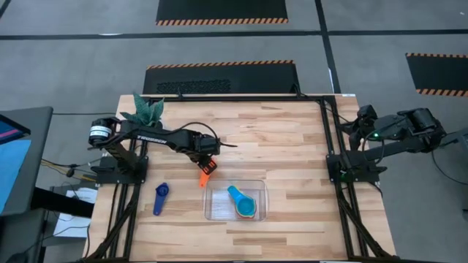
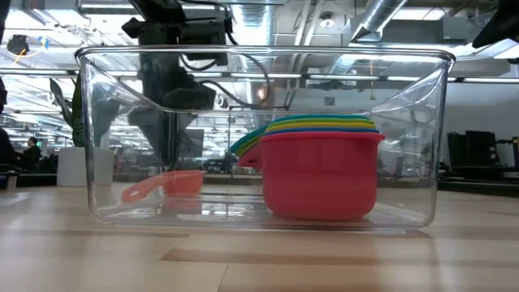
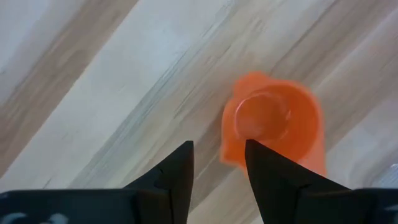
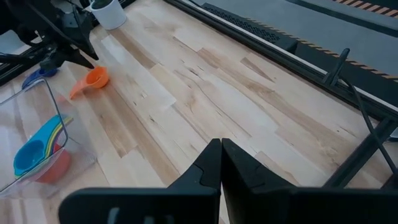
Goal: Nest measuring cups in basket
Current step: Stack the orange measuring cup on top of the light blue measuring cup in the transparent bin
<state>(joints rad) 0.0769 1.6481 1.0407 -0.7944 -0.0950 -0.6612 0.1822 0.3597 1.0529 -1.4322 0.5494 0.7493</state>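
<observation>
An orange measuring cup (image 1: 205,175) lies on the table just behind the clear basket's back left corner, with its bowl (image 3: 273,121) facing up. My left gripper (image 3: 219,146) hangs open close above it. One finger stands over the bowl's rim and the other beside the cup, and no touch shows. A stack of nested cups (image 1: 243,203) sits in the basket, red outermost (image 2: 320,174) and light blue on top. A navy cup (image 1: 160,197) lies alone farther left. My right gripper (image 4: 221,155) is shut and waits off the table's right edge.
A white pot with a green plant (image 1: 148,111) stands at the table's far left corner, behind the left arm. The arm frames stand along both side edges. Bare wood stretches between the basket and the right arm.
</observation>
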